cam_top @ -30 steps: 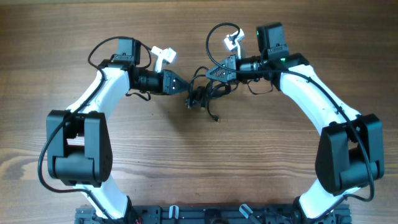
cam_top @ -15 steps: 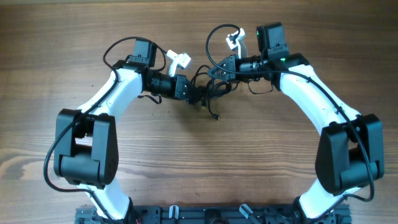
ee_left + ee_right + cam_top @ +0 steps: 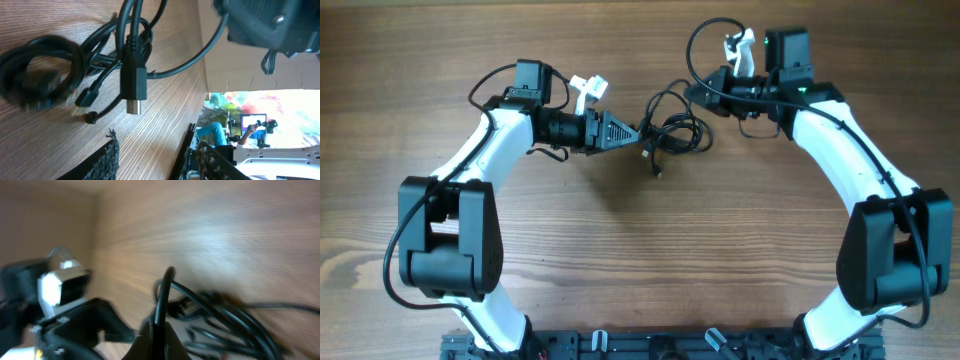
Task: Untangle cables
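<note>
The cables [image 3: 677,136] hang as a loose black tangle above the wooden table [image 3: 640,250] between my two arms. In the left wrist view a USB plug [image 3: 134,86] points down, with a coiled bunch [image 3: 40,70] to its left. My left gripper [image 3: 635,131] sits just left of the tangle, open, with nothing between its fingers [image 3: 107,160]. Farther back and to the right, my right gripper [image 3: 698,93] is shut on one cable strand [image 3: 164,295], which rises from its jaws and runs down into the tangle.
The white camera mounts [image 3: 588,88] stick out above each wrist. The arm bases [image 3: 440,250] stand at the near left and right. A black rail [image 3: 640,345] runs along the table's front edge.
My left gripper has opened and let go of the tangle. My right gripper has moved right and back, dragging its strand and the tangle with it.
</note>
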Tool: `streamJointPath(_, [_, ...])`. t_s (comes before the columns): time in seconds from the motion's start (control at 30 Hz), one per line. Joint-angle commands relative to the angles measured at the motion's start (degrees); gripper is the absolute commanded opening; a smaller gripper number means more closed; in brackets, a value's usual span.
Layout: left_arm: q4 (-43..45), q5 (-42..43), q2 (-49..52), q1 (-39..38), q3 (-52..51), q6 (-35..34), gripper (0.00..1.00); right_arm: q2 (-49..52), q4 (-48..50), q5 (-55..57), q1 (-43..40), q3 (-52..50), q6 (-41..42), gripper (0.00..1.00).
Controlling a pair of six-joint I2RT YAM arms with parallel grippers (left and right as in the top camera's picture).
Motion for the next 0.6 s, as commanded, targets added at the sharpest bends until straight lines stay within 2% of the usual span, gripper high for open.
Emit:
streamJointPath(0.0, [-0.2, 0.4, -0.3, -0.1, 0.2, -0.5, 0.51, -1.3, -2.8, 13.7, 1.2, 0.2, 3.6, 0.04])
streamJointPath(0.2, [-1.4, -7.5, -0.3, -1.0, 0.2, -0.5, 0.50, -1.2, -5.8, 16.9, 0.7, 0.2, 3.1, 0.04])
streamJointPath(0.27, [-1.4, -11.4, -0.3, -1.7, 0.2, -0.5, 0.44, -1.2, -8.7, 13.2, 1.9, 0.2, -0.4, 0.04])
streamJointPath(0.33, [-1.2, -15.8, -0.3, -2.0, 0.2, -3.4, 0.41, -1.2, -10.5, 7.1, 3.4, 0.2, -3.0, 0.04])
streamJointPath(0.47, [1.3, -18.9, 0.0, -2.3, 0.2, -11.9, 0.43, -1.2, -11.3, 4.4, 4.0, 0.2, -0.2, 0.04])
streamJointPath(0.57, [4.6, -19.4, 0.0, -3.8, 0.2, -13.0, 0.44, -1.2, -9.9, -1.3, 3.8, 0.2, -0.5, 0.04])
